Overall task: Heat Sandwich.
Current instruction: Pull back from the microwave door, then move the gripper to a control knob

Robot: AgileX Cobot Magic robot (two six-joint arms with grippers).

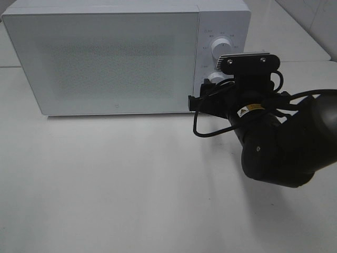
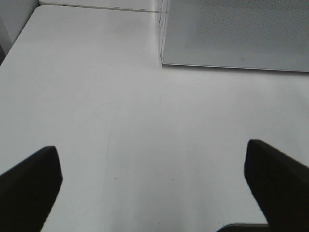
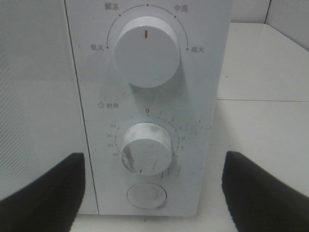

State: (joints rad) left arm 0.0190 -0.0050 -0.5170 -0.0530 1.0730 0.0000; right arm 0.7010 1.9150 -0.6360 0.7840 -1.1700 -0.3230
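1. Exterior high: microwave (image 1: 105, 58) stands door shut on the surface (image 1: 105, 184). The sandwich's place cannot be told from any view.
2. Right wrist only: right pincer (image 3: 154, 155) wide, empty — fingers flank the timer knob (image 3: 147, 147), untouching.
3. Left wrist only: left pincer (image 2: 152, 147) wide, empty — above the surface.

A white table (image 1: 131, 200) fills the frame; a white microwave (image 1: 105, 58) (door shut) sits upper left.
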